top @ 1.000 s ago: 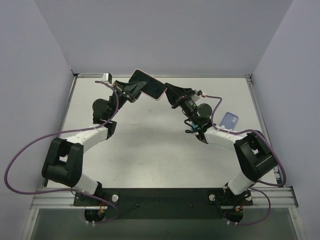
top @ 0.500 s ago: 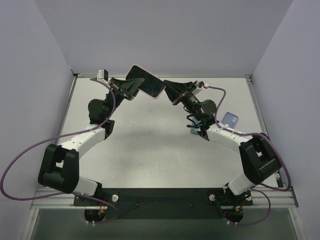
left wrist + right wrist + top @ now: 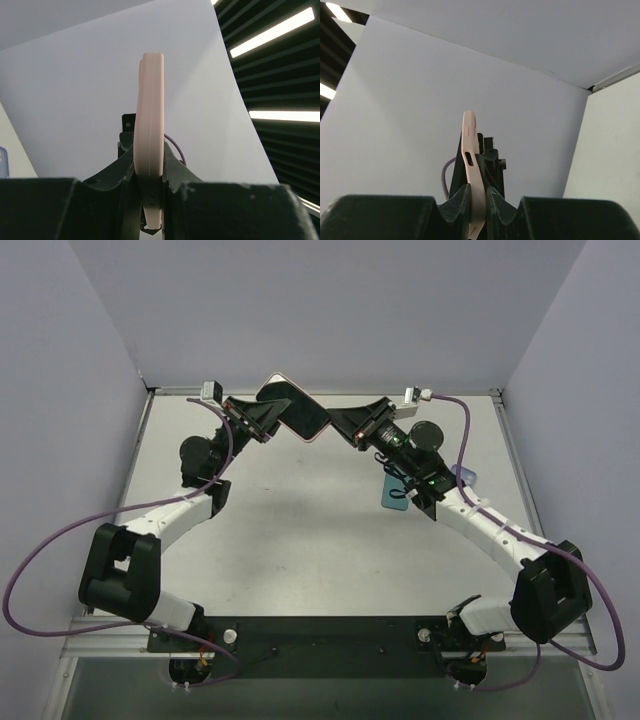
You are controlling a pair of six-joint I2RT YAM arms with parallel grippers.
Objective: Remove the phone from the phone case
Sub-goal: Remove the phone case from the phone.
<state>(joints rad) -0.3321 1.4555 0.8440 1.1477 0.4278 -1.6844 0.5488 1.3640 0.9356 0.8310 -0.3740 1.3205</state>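
This is looking like a robotics lab test cell. Plain pale-grey panel walls point(image 3: 330, 310) are boxing in a bare white tabletop point(image 3: 300, 540) on three sides. A slotted aluminium rail point(image 3: 110, 638) is running along the bottom of the frame, carrying the arm bases. Loose purple cables point(image 3: 45, 537) are looping at lower left and lower right. In the left wrist view, long white strip lights point(image 3: 280, 30) are glowing between black ceiling slats point(image 3: 280, 75) at upper right.
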